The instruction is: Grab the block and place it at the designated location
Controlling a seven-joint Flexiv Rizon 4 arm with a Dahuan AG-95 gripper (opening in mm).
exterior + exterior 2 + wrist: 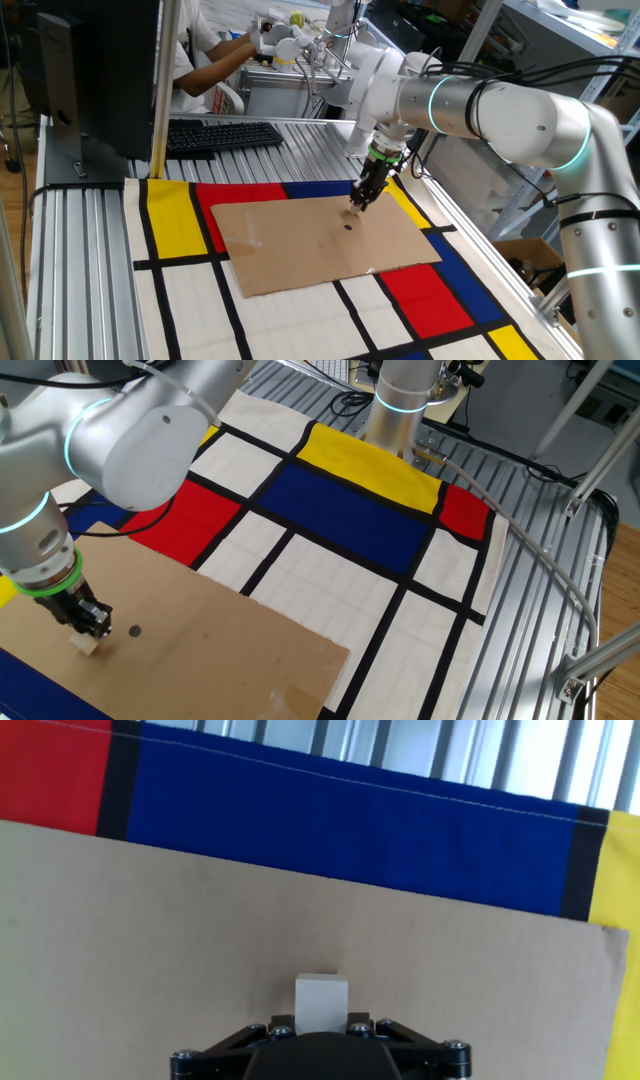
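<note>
The block (pixel 320 1002), a small pale wooden cube, sits clamped in the pincer (pixel 88 628), low over the cardboard sheet (pixel 320 240) near its blue-side edge. The dark dot (pixel 134 630) lies just beside it, probably the drop target. A colour-block cloth (pixel 340 510) covers the desk.
</note>
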